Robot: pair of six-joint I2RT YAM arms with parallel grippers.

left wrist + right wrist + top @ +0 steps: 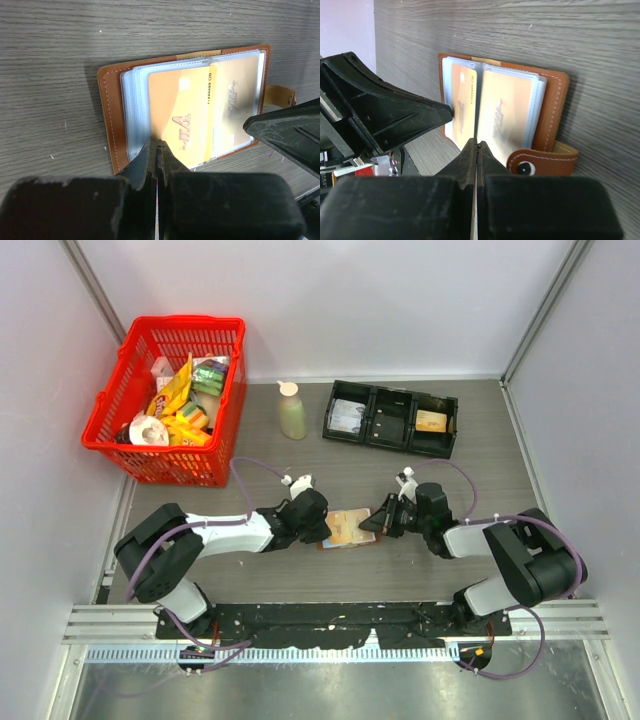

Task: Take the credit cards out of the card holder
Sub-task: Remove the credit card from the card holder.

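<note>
The brown card holder [350, 530] lies open on the table between my two grippers; it also shows in the left wrist view [110, 110] and the right wrist view [555, 100]. An orange credit card [180, 100] sits partly slid out across its clear pockets [462, 100]. A second, paler card [237, 95] stays inside the right pocket [505, 110]. My left gripper [328, 530] is shut, its tips [157, 144] resting on the orange card's near left edge. My right gripper [368, 524] is shut, its tips [477, 142] over the paler card.
A red basket [165, 400] of packets stands at the back left. A small bottle [292, 410] and a black three-compartment tray [390, 418] stand at the back, with a tan card [432, 421] in the tray's right compartment. The holder's snap strap [540, 162] sticks out beside my right gripper.
</note>
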